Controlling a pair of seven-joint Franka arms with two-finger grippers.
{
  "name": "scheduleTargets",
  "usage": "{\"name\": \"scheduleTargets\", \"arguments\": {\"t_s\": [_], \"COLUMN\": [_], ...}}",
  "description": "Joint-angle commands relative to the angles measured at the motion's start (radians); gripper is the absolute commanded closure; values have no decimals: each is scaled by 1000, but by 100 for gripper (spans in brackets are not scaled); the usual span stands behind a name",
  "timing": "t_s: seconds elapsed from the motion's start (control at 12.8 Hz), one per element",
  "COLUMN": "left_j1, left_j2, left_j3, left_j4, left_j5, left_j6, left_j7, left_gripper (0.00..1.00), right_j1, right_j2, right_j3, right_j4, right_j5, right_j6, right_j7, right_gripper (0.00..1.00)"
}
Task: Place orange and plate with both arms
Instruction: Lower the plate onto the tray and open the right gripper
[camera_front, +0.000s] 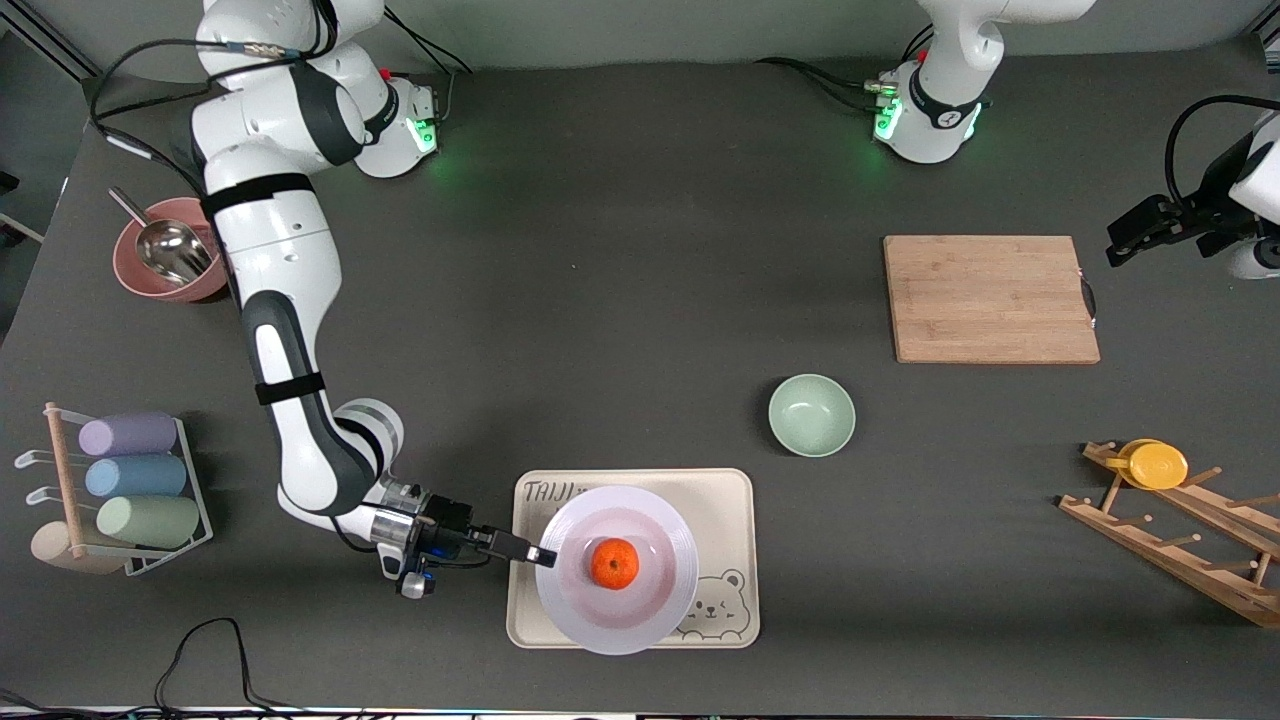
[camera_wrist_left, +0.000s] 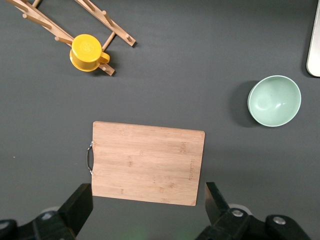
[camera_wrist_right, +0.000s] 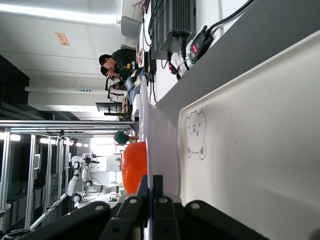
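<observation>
Lavender-white plate (camera_front: 617, 570) sits over the beige bear tray (camera_front: 728, 520), near the front edge of the table (camera_front: 600, 300). Front view: the orange (camera_front: 614, 563) rests at the plate's centre. Right pincer (camera_front: 545, 556) is at the plate's rim on the side toward the right arm's end of the table, fingers closed narrow on that rim. Left pincer (camera_front: 1118, 246) hangs up in the air at the left arm's end of the table, just beside the wooden cutting board (camera_front: 990, 298); this arm waits. A mint-green bowl (camera_front: 811, 414) lies between board and tray.

Left wrist view: left pincer's fingers (camera_wrist_left: 77, 207) are spread wide above the cutting board (camera_wrist_left: 147, 162); green bowl (camera_wrist_left: 274, 100) and yellow cup (camera_wrist_left: 87, 52) are well apart from it.

Right wrist view: right pincer (camera_wrist_right: 151, 200) clamps the plate's (camera_wrist_right: 157, 140) thin edge; orange (camera_wrist_right: 134, 167) lies just past the fingertips, tray (camera_wrist_right: 260, 150) beneath the plate.
</observation>
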Motion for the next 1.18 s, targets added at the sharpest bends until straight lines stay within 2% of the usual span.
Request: {"name": "scheduleTargets", "arguments": {"t_s": [0.0, 0.47, 1.1], "left_j1": [-6, -6, -9], "left_j2": [-23, -25, -23], "left_j3": [0, 0, 0], "left_j4": [-6, -9, -10], "left_j5": [7, 9, 9], "left_j6": [-21, -25, -21], "left_j7": [7, 7, 4], "left_gripper": [0, 0, 0], "right_j1": [16, 19, 45], "right_j2": [79, 83, 85], "right_j3": [5, 5, 5], "right_j4": [116, 41, -2], "right_j5": [-20, -21, -24], "right_j6": [15, 21, 21], "right_j7": [23, -4, -1], "right_gripper": [100, 100, 100]}}
